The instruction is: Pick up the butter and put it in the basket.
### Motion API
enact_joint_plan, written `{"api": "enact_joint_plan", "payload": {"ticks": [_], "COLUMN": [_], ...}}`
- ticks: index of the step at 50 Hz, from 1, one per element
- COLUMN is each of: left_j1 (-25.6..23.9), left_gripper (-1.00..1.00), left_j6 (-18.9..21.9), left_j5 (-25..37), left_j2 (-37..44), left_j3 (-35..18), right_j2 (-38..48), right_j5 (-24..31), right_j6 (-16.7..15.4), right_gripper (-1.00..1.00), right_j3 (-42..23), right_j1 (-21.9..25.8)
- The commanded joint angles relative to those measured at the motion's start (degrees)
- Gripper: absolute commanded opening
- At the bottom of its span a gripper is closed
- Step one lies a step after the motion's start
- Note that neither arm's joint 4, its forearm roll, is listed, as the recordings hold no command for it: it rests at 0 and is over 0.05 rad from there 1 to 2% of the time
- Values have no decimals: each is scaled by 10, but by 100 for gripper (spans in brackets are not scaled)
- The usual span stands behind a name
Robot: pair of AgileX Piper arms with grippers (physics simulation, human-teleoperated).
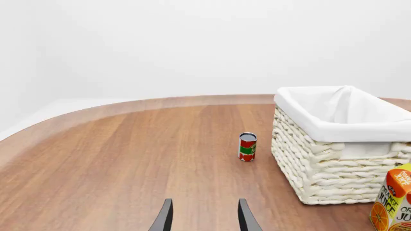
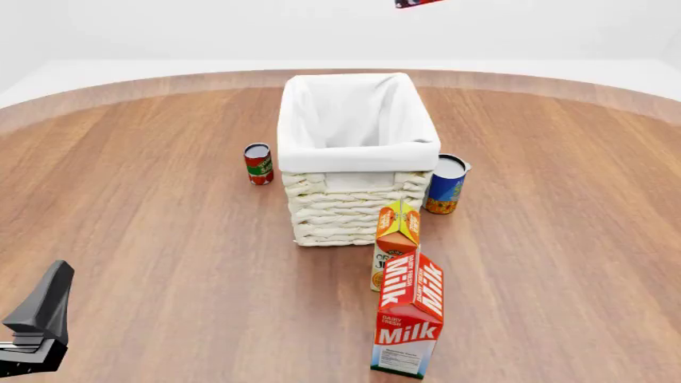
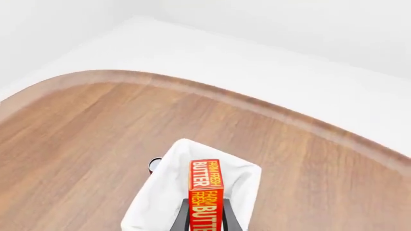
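R fingers (image 3: 204,222) clamp butter (image 3: 206,192) above basket (image 3: 168,192).

The butter (image 2: 419,3) is cut off by the upper frame edge in the front view; the right gripper is not seen there. The juice carton (image 2: 396,239) is partly hidden behind the milk carton (image 2: 410,325). The middle of the basket's opening is hidden behind the butter in the right wrist view.

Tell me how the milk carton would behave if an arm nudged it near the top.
The milk carton stands upright, tall on a narrow base, so a high push would probably tip it rather than slide it. It looks like a stiff box with flat sides, so rolling seems unlikely. The juice carton stands just behind it and might get knocked.
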Motion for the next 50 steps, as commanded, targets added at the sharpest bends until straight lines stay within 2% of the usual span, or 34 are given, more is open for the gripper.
{"api": "enact_joint_plan", "payload": {"ticks": [1, 4, 10, 14, 27, 34, 50], "left_j1": [0, 0, 0, 0, 0, 0, 0], "left_gripper": [100, 100, 100, 100, 100, 100, 100], "left_j6": [0, 0, 0, 0, 0, 0, 0], "left_j5": [0, 0, 0, 0, 0, 0, 0], "left_j2": [0, 0, 0, 0, 0, 0, 0], "left_j3": [0, 0, 0, 0, 0, 0, 0], "right_j2": [24, 24, 16, 8, 33, 60, 103], "right_j5": [8, 3, -8, -18, -49, -46, -64], "right_j6": [14, 9, 19, 53, 53, 49, 45], "right_gripper": [-100, -100, -100, -100, -100, -100, -100], "right_j3": [-25, -8, 18, 37, 50, 19, 4], "right_j1": [-15, -10, 11, 41, 36, 24, 15]}}
